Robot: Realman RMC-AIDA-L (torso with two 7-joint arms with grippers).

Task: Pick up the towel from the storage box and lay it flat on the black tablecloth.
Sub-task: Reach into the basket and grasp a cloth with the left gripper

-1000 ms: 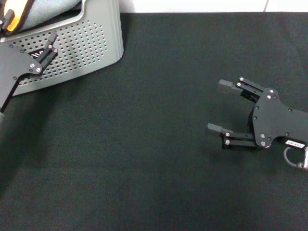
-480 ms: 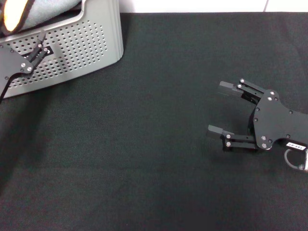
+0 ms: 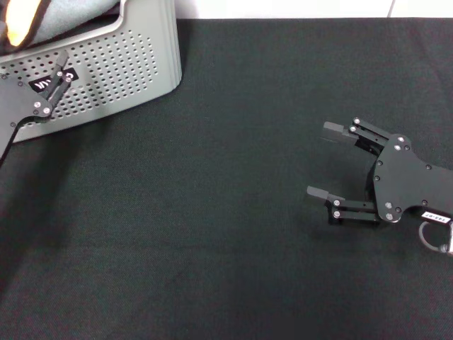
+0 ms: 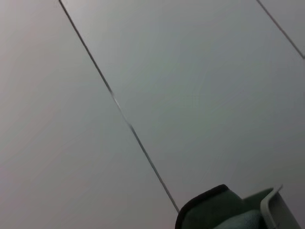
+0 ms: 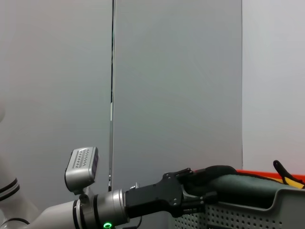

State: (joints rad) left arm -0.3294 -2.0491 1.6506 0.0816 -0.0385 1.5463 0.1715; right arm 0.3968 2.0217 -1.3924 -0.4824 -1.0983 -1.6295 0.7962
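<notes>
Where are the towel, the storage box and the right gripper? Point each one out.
towel (image 3: 67, 14): head view, grey-green fold inside the box.
storage box (image 3: 120, 64): head view, its perforated front wall.
right gripper (image 3: 318, 161): head view, the gap between its two open fingertips.

Light grey storage box (image 3: 120, 64) with dotted perforations; grey-green towel (image 3: 71, 14) showing yellow-orange; matte black tablecloth (image 3: 212, 234).

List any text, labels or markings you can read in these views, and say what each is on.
Black label on the storage box: white logo half hidden behind the left gripper, unreadable.
White tag on the right gripper: dark print, too small to read.
Nothing else carries text.
</notes>
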